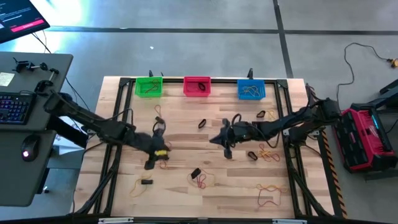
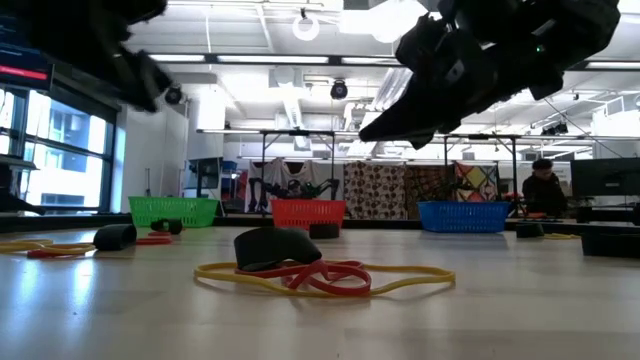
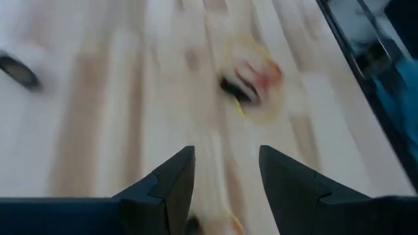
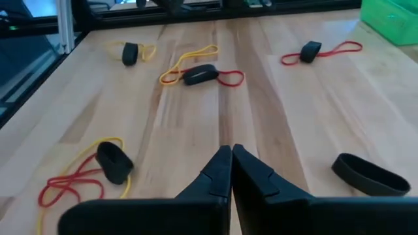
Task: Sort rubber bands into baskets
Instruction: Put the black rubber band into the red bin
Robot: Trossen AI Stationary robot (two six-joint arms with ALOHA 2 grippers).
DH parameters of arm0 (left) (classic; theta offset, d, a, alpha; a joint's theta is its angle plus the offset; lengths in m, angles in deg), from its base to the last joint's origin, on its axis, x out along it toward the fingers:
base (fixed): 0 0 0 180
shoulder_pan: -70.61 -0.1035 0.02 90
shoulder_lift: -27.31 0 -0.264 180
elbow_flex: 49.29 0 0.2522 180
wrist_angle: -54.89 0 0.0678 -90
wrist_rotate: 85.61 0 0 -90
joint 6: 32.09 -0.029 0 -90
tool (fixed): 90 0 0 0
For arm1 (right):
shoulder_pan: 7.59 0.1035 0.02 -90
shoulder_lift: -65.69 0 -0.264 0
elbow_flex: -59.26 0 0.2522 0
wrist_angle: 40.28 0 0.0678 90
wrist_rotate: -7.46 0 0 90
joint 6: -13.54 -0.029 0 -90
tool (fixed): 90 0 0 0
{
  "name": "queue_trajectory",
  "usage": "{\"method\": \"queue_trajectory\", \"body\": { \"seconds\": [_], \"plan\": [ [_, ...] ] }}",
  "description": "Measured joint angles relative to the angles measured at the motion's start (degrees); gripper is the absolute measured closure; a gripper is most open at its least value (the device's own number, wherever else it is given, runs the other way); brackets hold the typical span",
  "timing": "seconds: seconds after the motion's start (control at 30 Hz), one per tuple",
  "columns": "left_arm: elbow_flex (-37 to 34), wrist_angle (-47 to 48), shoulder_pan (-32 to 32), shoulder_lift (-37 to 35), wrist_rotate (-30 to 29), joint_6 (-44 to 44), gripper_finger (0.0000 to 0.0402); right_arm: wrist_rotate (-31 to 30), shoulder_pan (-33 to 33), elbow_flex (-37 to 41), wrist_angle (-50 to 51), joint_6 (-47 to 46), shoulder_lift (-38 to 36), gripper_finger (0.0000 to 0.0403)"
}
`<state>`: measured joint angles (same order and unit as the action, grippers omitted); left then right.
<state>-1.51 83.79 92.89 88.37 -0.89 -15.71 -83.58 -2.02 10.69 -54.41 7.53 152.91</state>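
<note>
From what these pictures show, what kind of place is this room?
Probably a robotics lab or workshop. The wooden table stands on a bare concrete floor beside a desk with a keyboard. Behind the baskets, the low view shows an open hall with ceiling lights, monitors and a person seated.

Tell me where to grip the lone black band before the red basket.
Probably pinch one long side of the black band from above: it lies flat as a narrow loop, apart from others. The right hand, now shut, must open first.

Grey floor [image 1: 186, 15], desk [image 1: 31, 93], ceiling lights [image 2: 305, 25]
</note>
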Motion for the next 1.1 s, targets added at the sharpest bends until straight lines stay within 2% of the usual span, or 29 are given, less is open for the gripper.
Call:
{"method": "queue_trajectory", "body": {
  "seconds": [0.17, 0.43, 0.63, 0.83, 1.1],
  "plan": [
    [0.2, 5.9, 6.4, 0.0, 7.0, 10.5, 0.0261, 0.0, 0.8, 0.0, 0.1, -1.4, 0.0, 0.0403],
    [0.3, 6.5, 18.1, 1.5, 9.2, 27.5, 0.0263, -0.4, 0.9, 0.0, 0.1, -1.5, 0.0, 0.0403],
    [0.3, 7.7, 23.0, 6.0, 8.8, 38.9, 0.0260, -0.5, 0.9, 0.0, 0.1, -1.6, 0.0, 0.0403],
    [0.9, 9.8, 24.0, 12.3, 6.3, 40.5, 0.0233, -0.5, 0.9, 0.0, 0.1, -1.5, 0.0, 0.0403],
    [5.8, 14.2, 25.0, 19.8, 5.8, 35.3, 0.0213, -0.5, 0.9, 0.0, 0.2, -1.5, 0.0, 0.0403]
  ]
}}
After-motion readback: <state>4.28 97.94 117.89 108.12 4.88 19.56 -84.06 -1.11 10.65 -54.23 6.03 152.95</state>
